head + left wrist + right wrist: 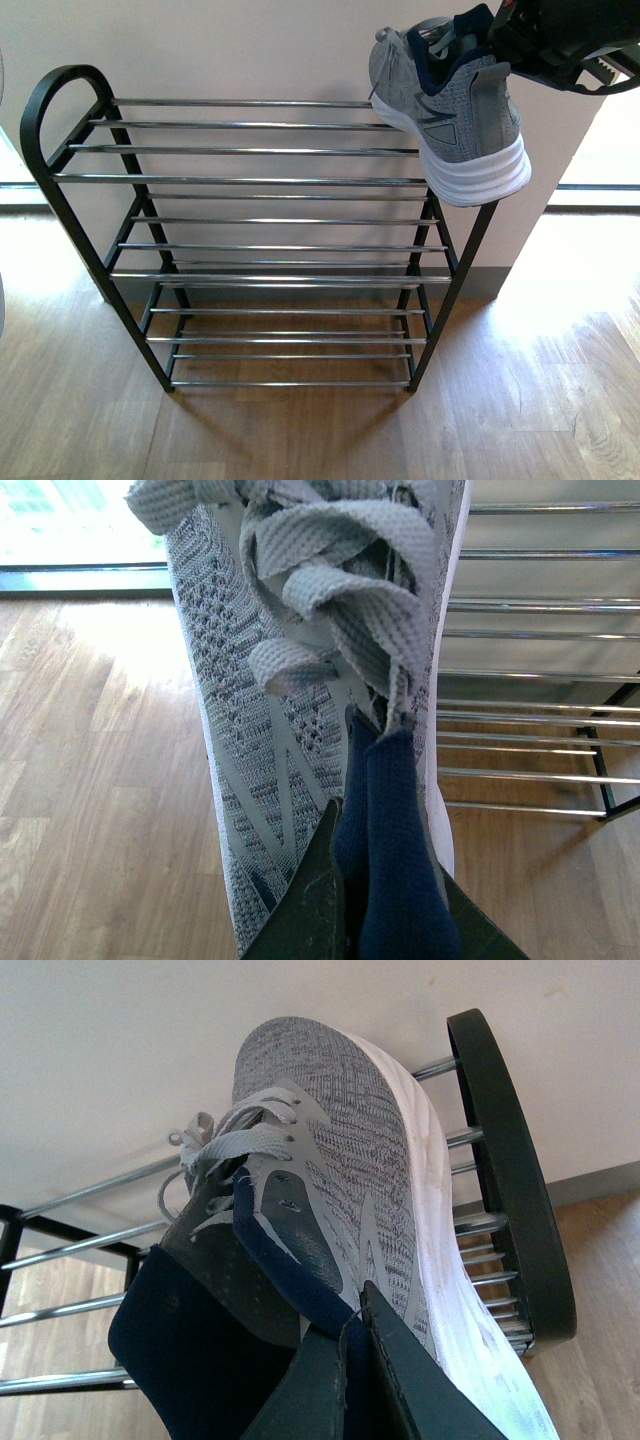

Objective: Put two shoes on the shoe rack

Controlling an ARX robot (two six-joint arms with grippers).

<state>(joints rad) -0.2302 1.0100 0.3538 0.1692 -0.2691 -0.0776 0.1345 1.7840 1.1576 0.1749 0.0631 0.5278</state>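
Front view shows the right hand [505,42] in the top right corner, pinching the navy collar of a grey sneaker [455,120]. The sneaker hangs tilted, toe up and white sole turned towards the rack [250,180], over the right end of the top tier. It hides that corner of the frame, and whether the sole touches the bars cannot be told. The right wrist view shows the rack's black end loop [510,1160] just beside the sole. The rack stands on a wood floor [300,430] against a pale wall [250,50]. The left hand [345,905] appears only in its own wrist view. It is clamped on the navy collar of a second sneaker [250,740] with loose laces [340,590], held above the floor, with the rack's bars off to one side.
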